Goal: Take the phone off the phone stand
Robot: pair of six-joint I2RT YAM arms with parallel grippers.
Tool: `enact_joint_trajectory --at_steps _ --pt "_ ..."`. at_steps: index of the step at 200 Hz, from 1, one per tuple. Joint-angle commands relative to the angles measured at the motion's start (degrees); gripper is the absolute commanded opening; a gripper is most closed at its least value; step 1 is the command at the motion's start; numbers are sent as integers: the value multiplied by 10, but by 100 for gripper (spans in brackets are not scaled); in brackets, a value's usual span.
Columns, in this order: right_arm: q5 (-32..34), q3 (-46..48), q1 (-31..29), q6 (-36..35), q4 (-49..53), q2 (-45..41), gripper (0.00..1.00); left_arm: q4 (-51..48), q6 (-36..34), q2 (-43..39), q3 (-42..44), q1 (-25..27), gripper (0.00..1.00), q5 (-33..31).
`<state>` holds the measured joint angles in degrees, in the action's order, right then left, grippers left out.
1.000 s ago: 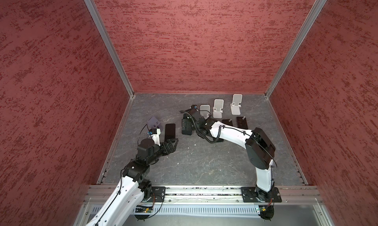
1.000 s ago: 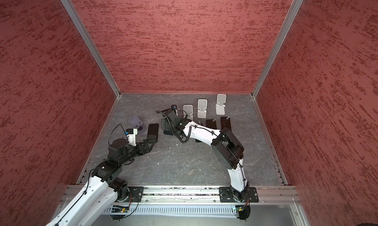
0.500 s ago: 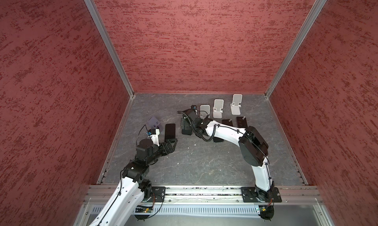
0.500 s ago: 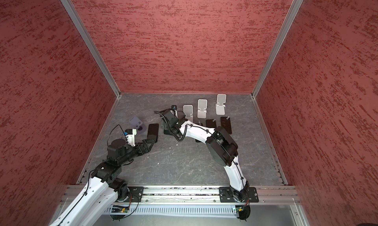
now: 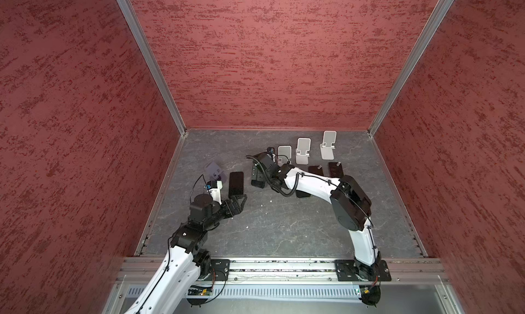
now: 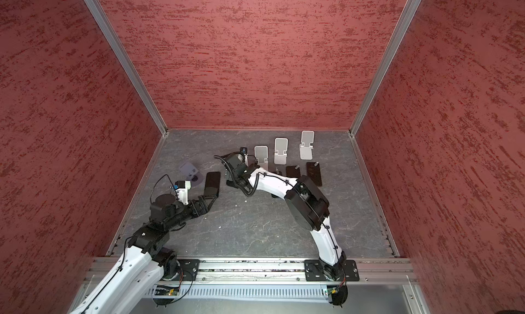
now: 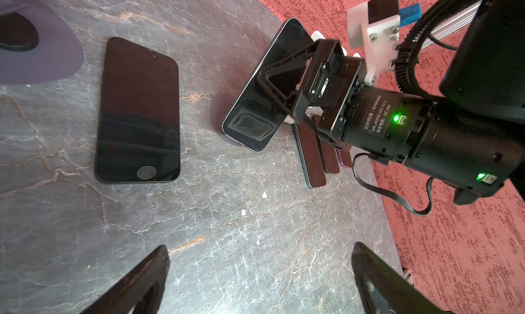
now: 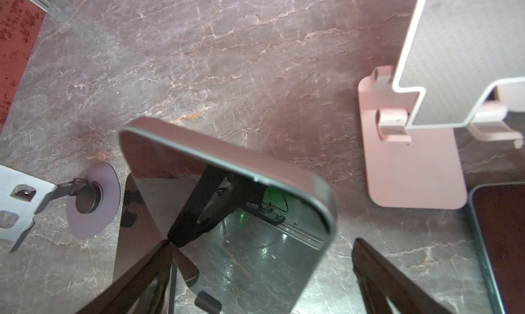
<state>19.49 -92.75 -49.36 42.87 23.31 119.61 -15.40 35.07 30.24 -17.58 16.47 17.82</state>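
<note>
The phone (image 7: 257,99), dark-screened with a grey rim, leans tilted on a purple phone stand, of which only the base (image 7: 217,111) shows. My right gripper (image 8: 262,243) is open and straddles the phone (image 8: 227,213). One finger (image 8: 153,270) lies against the phone's side and the other finger (image 8: 377,278) stands apart from it. In both top views the right gripper (image 5: 257,179) (image 6: 231,179) covers most of the phone. My left gripper (image 7: 261,245) (image 5: 240,197) is open over bare table, with nothing between its fingers.
A black phone (image 5: 236,183) lies flat just beyond the left gripper, next to another purple stand (image 5: 213,170). Three white stands (image 5: 303,150) line the back. Dark phones (image 5: 335,169) lie flat in front of them, by the right arm. Red walls enclose the table.
The right arm's elbow has shifted slightly. The left gripper stays where it was and the right one has come down a little, both still open.
</note>
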Motion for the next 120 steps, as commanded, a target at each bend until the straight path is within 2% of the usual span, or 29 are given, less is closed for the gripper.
enact_joint_trajectory --at_steps 1,120 --pt "23 -22 -3 20 19 13 99 9 -14 -7 10 -5 100 5" --pt "18 -30 -13 26 19 6 98 8 -22 -8 21 -7 100 9"
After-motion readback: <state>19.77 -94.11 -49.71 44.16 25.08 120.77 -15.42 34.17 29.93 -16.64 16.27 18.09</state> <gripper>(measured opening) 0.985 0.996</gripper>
